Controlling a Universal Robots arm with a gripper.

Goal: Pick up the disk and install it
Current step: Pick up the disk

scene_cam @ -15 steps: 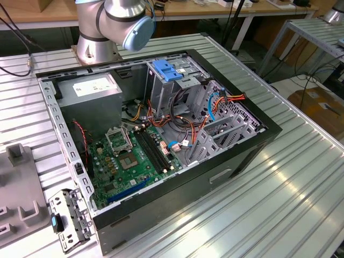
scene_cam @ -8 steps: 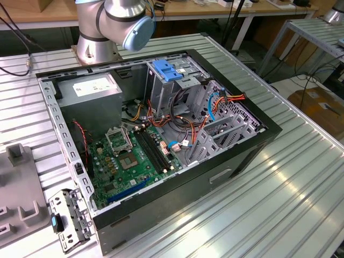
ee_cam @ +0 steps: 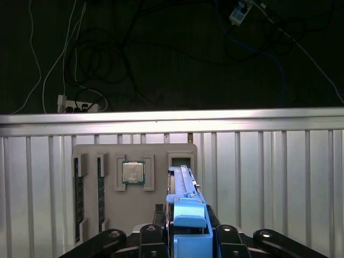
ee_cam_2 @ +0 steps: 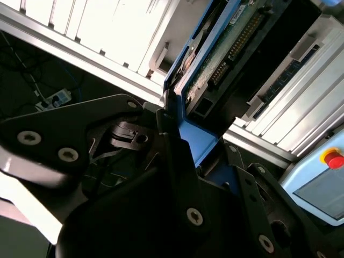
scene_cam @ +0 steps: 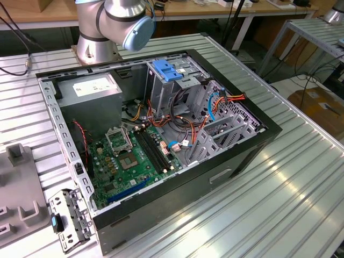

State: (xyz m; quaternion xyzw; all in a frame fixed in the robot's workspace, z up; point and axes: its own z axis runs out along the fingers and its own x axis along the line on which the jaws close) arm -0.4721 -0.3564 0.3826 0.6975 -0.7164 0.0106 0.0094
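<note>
In both wrist views my gripper [ee_cam: 188, 239] [ee_cam_2: 174, 129] is shut on the disk [ee_cam: 183, 185], which stands on edge between the dark fingers [ee_cam: 150, 236]. Its blue plastic bracket [ee_cam: 189, 217] sits at the gripped end. In the second wrist view the disk [ee_cam_2: 228, 45] shows its green circuit-board side, framed by the blue bracket [ee_cam_2: 196, 140]. The disk hangs over a grey parts tray [ee_cam: 161, 153], in line with an empty slot [ee_cam: 180, 159]. The open computer case [scene_cam: 231, 161] lies on the table in the exterior view, with a drive cage [scene_cam: 180, 86] at its far end.
A light-blue latch plate [scene_cam: 166, 70] tops the cage, beside a grey power supply box [scene_cam: 88, 94] and the motherboard [scene_cam: 134, 156]. The tray holds a processor chip [ee_cam: 133, 173] and memory sticks [ee_cam: 78, 188]. The arm's base [scene_cam: 102, 32] stands behind the case. A pendant with a red button [ee_cam_2: 334, 158] lies nearby.
</note>
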